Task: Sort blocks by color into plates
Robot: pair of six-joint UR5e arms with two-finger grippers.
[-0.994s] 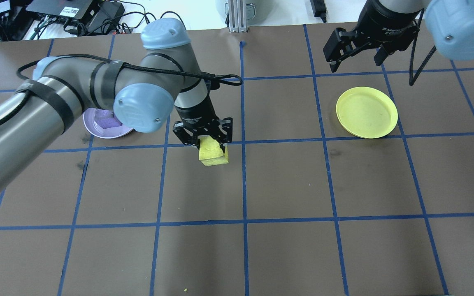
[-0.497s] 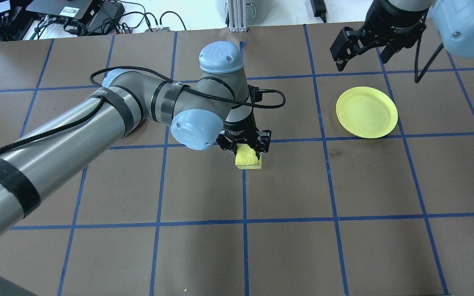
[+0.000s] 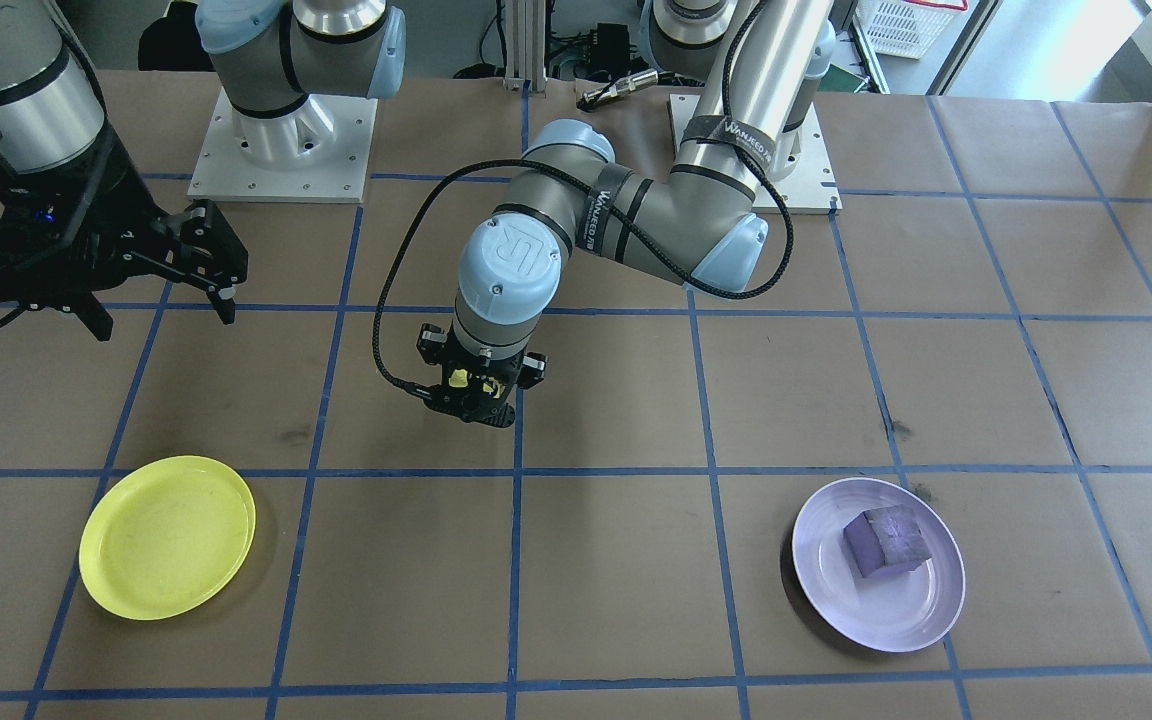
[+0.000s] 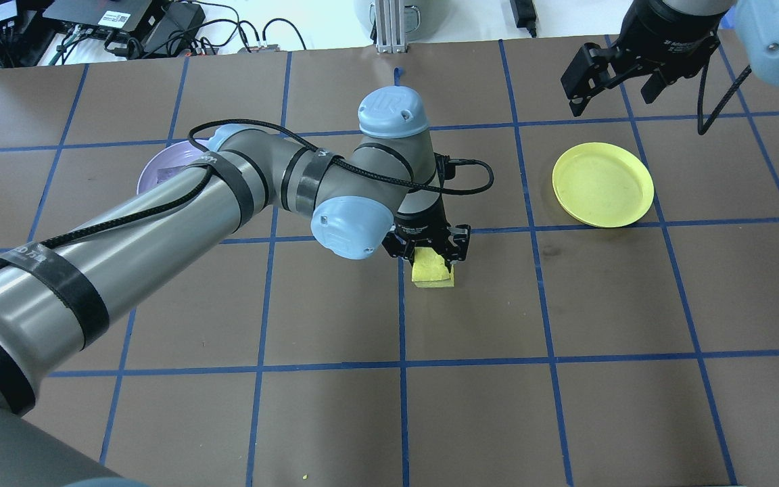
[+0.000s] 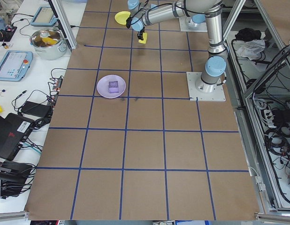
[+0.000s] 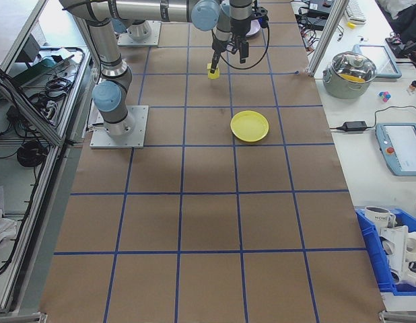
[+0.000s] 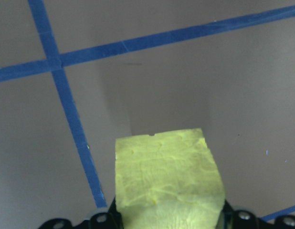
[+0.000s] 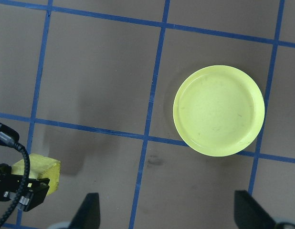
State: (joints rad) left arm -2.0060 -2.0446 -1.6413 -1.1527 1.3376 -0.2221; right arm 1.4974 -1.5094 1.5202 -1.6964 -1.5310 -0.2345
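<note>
My left gripper [image 4: 431, 256] is shut on the yellow block [image 4: 433, 270], which hangs above the brown table near its middle. The same block sits at the bottom middle of the left wrist view [image 7: 166, 176] and shows at the lower left of the right wrist view [image 8: 36, 171]. The yellow plate [image 4: 602, 184] lies empty to the right. The purple block [image 3: 884, 541] rests inside the lavender plate [image 3: 896, 622]; in the overhead view my left arm hides most of that plate [image 4: 159, 169]. My right gripper [image 4: 611, 100] hovers open beyond the yellow plate, holding nothing.
Cables and electronics [image 4: 126, 27] line the far table edge, with an aluminium post [image 4: 389, 27] at its middle. The arm bases [image 3: 281, 150] stand on the robot's side. A metal pot [image 6: 355, 70] and tablets sit on a side bench.
My left arm has carried the yellow block rightward, away from the lavender plate and closer to the yellow plate. The right gripper has drifted slightly right and stayed open.
</note>
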